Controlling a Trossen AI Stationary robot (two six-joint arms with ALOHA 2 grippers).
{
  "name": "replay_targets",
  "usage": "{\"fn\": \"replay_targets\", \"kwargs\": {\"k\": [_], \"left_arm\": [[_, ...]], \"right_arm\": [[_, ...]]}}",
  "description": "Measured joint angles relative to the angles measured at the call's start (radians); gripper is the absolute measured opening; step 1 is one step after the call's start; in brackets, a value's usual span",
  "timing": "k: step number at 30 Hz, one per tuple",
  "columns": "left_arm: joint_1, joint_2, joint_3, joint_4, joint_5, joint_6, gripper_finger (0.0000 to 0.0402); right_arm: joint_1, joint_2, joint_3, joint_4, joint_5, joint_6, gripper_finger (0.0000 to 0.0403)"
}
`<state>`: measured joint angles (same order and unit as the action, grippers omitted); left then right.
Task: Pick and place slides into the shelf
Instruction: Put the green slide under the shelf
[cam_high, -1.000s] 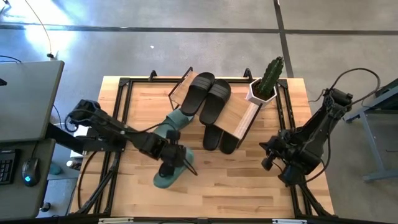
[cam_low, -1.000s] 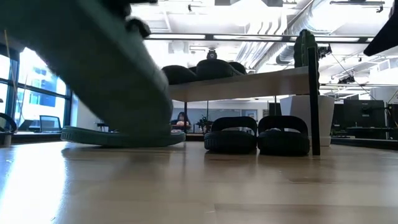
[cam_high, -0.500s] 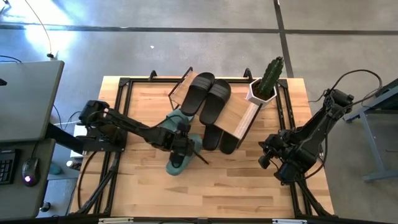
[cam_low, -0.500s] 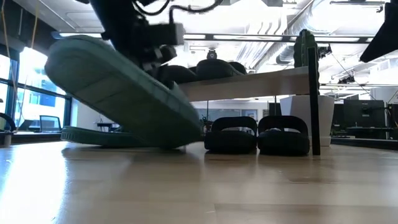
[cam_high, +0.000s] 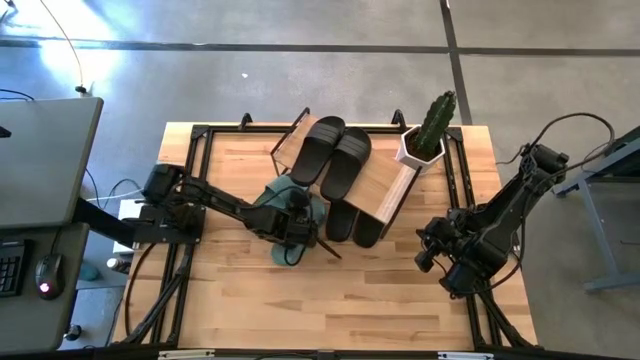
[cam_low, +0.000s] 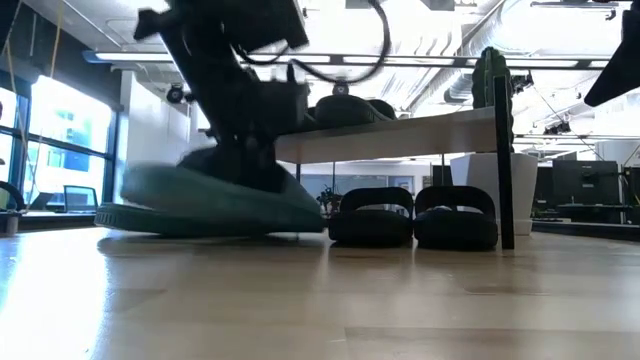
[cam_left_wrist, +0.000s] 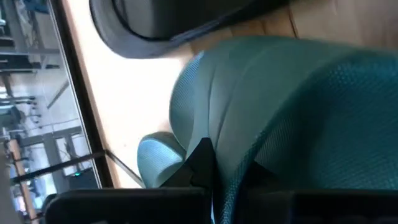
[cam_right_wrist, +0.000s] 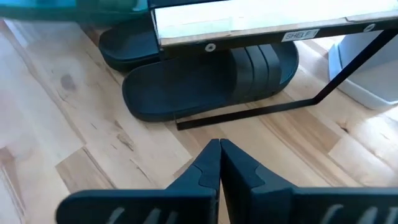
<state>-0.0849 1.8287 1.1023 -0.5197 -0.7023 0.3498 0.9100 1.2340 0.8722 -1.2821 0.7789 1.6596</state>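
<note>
The left gripper (cam_high: 297, 222) is closed on the strap of a green slide (cam_high: 288, 243), holding it low over the table (cam_high: 230, 290) just beside the shelf (cam_high: 380, 185); in the left wrist view the dark fingertips (cam_left_wrist: 202, 163) pinch a fold of the textured strap. The right gripper (cam_high: 428, 250) is fully closed on nothing and waits over the table's right side, well apart from the work. Risk one: the grip is on the flexible strap only, so the slide may swing or twist; in the low view it hangs tilted with its sole near the table and could drag or catch. Risk two: the second green slide (cam_high: 280, 193) lies touching or just beside the held one, so a sideways move could push it. Risk three: two black slides (cam_high: 353, 222) already sit under the shelf and two more (cam_high: 335, 158) rest on top of the plank, so free room looks limited; a careless insertion could shove the lower pair or strike the thin black frame. The potted cactus (cam_high: 430, 128) at the shelf's far end could tip if the shelf is bumped. The held slide is sage green, matte, with a wide strap and a thick sole.
</note>
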Motion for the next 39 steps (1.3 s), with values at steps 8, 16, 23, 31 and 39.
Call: {"fn": "replay_targets", "kwargs": {"k": [8,16,23,31,39], "left_arm": [[0.000,0.053,0.001,0.089,-0.051,0.088,0.0000],[0.014,0.075,0.000,0.113,-0.070,0.118,0.0000],[0.065,0.078,0.000,0.108,-0.073,0.135,0.0000],[0.070,0.078,0.000,0.105,-0.051,0.145,0.0015],[0.065,0.078,0.000,0.098,-0.059,0.148,0.0075]], "right_arm": [[0.000,0.009,0.000,0.005,-0.005,0.000,0.0000],[-0.001,0.016,0.000,0.014,-0.012,0.008,0.0000],[-0.001,0.015,0.000,0.012,-0.012,0.008,0.0000],[-0.001,0.015,0.000,0.013,-0.012,0.008,0.0000],[-0.001,0.015,0.000,0.010,-0.012,0.008,0.0000]]}}
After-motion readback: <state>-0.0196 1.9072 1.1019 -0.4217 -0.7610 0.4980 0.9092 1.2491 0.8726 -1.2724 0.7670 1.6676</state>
